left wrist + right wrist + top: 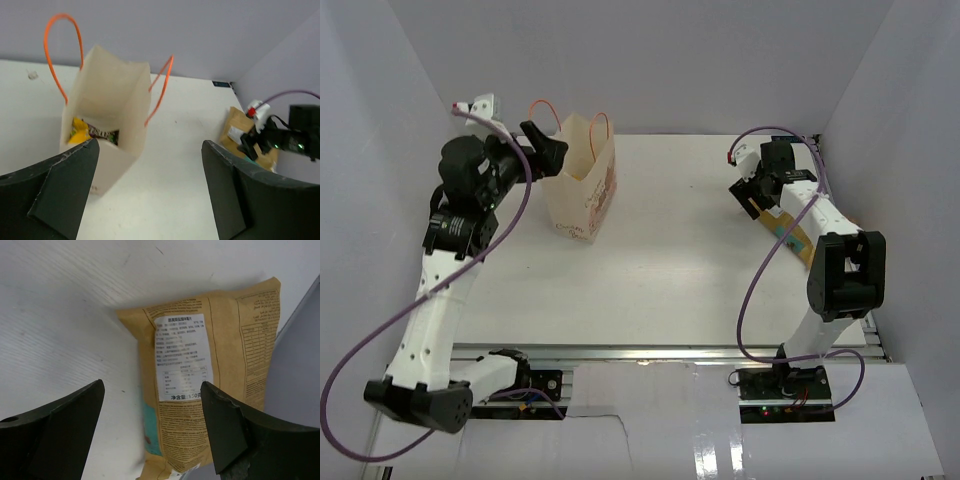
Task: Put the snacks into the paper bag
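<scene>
1. A boxy cream paper gift bag (582, 190) stands upright on the white worktop (700, 260), at the far left, with its mouth open to the top. Faint reddish print shows on its side.
2. Its two thin orange loop handles (62, 50) rise from opposite rims and stand apart.
3. Inside the bag, the left wrist view shows a yellow crinkly packet (77, 131) lying low against one wall. A brown-and-white wrapped bar (103, 134) lies just beside it.
4. The left claw (548, 148) is raised at the bag's left rim and points toward the mouth. Its fingers (55, 185) are spread wide with nothing between them. It does not touch the paper.
5. A larger tan-brown pouch (220, 365) lies flat on the worktop at the far right, well apart from the bag. Its long edge is close along the right wall.
6. A white label (182, 357) with small printed text faces up on the pouch, and a teal patch shows at one edge.
7. The right claw (150, 390) hangs over the pouch with its jaws wide apart, one finger to either side of the label in the wrist view. It grips nothing, and the view does not show whether its tips touch the pouch.
</scene>
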`<state>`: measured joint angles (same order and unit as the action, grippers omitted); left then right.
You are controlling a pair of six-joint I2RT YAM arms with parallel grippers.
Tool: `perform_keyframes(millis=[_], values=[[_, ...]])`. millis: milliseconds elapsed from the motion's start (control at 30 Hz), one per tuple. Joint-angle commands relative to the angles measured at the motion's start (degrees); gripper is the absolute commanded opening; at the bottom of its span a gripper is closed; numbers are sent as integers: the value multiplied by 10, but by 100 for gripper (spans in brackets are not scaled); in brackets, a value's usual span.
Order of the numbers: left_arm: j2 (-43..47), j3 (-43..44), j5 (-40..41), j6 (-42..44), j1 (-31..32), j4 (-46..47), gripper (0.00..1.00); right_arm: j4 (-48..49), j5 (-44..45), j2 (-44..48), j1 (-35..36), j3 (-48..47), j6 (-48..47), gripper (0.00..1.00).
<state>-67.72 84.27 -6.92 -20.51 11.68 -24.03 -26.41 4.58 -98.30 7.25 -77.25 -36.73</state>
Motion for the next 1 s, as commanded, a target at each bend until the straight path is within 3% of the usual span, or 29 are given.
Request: perform_keyframes(millis=[0,267,567,667,767,800,867,900,967], values=[[89,-117,-43,-61,-1,21,94,49,93,-17,3,-18,-29,84],[217,-270,-110,-171,-1,43,95,37,106,-102,3,-77,-96,84],[215,-321,-186,-245,-1,56,95,28,101,-147,3,-88,-112,77],[211,-342,-204,-260,-1,70,95,29,108,-161,3,-84,-112,70],[199,-361,-223,-283,4,98,95,29,112,-175,3,-82,-107,56],[194,-365,-226,-294,8,111,95,30,112,-177,3,-80,-106,46],[175,-368,-221,-302,32,129,95,29,107,-175,3,-73,-99,34],[157,-367,-209,-307,59,135,95,28,104,-172,3,-68,-96,22],[135,-366,-193,-312,88,150,95,26,78,-146,1,-44,-91,12]])
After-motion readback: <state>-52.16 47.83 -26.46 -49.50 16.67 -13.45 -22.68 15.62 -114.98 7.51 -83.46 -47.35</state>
